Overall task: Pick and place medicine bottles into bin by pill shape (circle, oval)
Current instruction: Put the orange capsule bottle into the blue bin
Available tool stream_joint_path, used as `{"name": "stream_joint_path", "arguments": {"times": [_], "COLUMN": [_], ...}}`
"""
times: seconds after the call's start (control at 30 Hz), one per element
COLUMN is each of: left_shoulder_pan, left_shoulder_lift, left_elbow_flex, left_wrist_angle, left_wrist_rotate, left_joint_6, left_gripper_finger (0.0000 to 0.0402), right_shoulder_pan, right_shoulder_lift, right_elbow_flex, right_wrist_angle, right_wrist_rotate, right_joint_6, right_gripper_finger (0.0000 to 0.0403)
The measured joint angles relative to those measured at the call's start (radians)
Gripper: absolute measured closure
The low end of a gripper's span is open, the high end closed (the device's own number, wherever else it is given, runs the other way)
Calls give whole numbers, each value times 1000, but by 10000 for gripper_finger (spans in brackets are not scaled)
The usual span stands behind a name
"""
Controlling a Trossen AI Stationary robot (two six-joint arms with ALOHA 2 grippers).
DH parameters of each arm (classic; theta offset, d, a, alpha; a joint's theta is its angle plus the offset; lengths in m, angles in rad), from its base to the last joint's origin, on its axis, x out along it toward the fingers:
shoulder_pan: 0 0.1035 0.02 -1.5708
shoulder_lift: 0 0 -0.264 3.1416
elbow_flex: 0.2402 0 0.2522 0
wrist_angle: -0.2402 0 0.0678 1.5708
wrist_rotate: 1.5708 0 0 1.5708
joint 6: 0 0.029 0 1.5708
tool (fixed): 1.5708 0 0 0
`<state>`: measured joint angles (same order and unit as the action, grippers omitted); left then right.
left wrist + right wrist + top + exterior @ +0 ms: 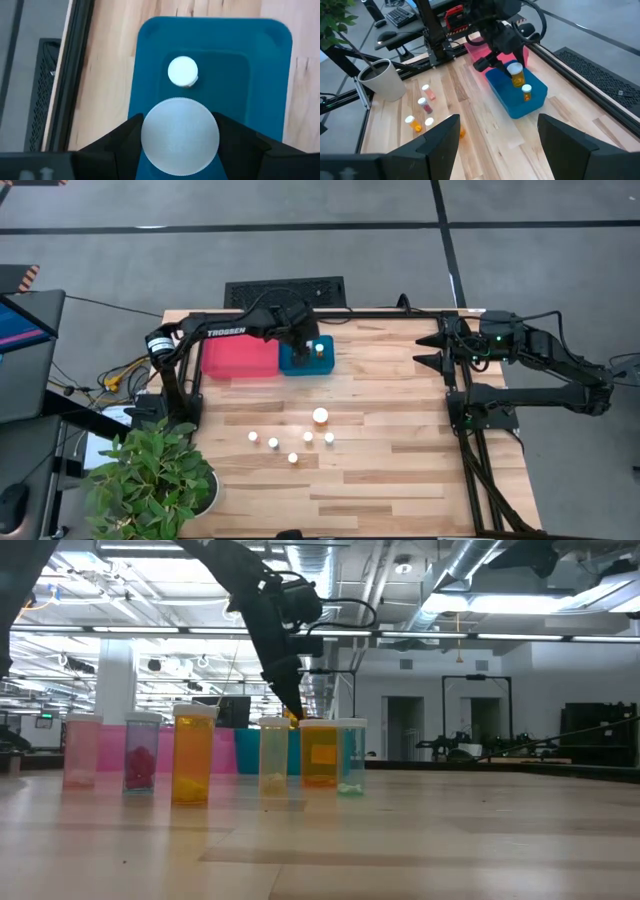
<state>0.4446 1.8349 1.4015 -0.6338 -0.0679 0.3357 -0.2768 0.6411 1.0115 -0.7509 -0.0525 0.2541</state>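
Over the blue bin [322,365] at the desk's [400,430] far side, the left claw [180,137] hangs with its fingers closed on a wide-capped bottle [180,136], one finger against each side just under the cap. In the right wrist view that bottle [517,75] shows an amber body and hangs upright above the bin's hollow, not yet set down. One small bottle [183,71] already stands in the bin, just beside the spot under the held one.

I judge these bottles light, stiff plastic, with smooth bodies that could slip or twist in a loose grip. The ridged cap edge and the neck below it look the surest place to hold, and a squeeze there should not crush anything. Being tall and narrow, a bottle may tip if let go from any height or set against its neighbour.

The red bin [240,358] lies touching the blue one on its left. Six more bottles [292,442] stand loose in the middle of the desk, well apart from both bins. The right claw [432,350] waits at the desk's far right edge, fingers spread wide and empty.
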Motion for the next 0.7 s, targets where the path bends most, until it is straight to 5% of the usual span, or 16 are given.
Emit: {"name": "stream_joint_path", "arguments": {"times": [0.7], "left_shoulder_pan": [29], "left_shoulder_lift": [55], "left_elbow_flex": [-56], "left_wrist_angle": [79], "left_wrist_rotate": [18], "left_joint_6": [49], "left_gripper_finger": [193], "right_shoulder_pan": [0], "right_shoulder_lift": [0], "right_elbow_flex": [0], "right_wrist_angle": [0], "right_wrist_rotate": [2], "right_joint_6": [0], "right_gripper_finger": [127]}}
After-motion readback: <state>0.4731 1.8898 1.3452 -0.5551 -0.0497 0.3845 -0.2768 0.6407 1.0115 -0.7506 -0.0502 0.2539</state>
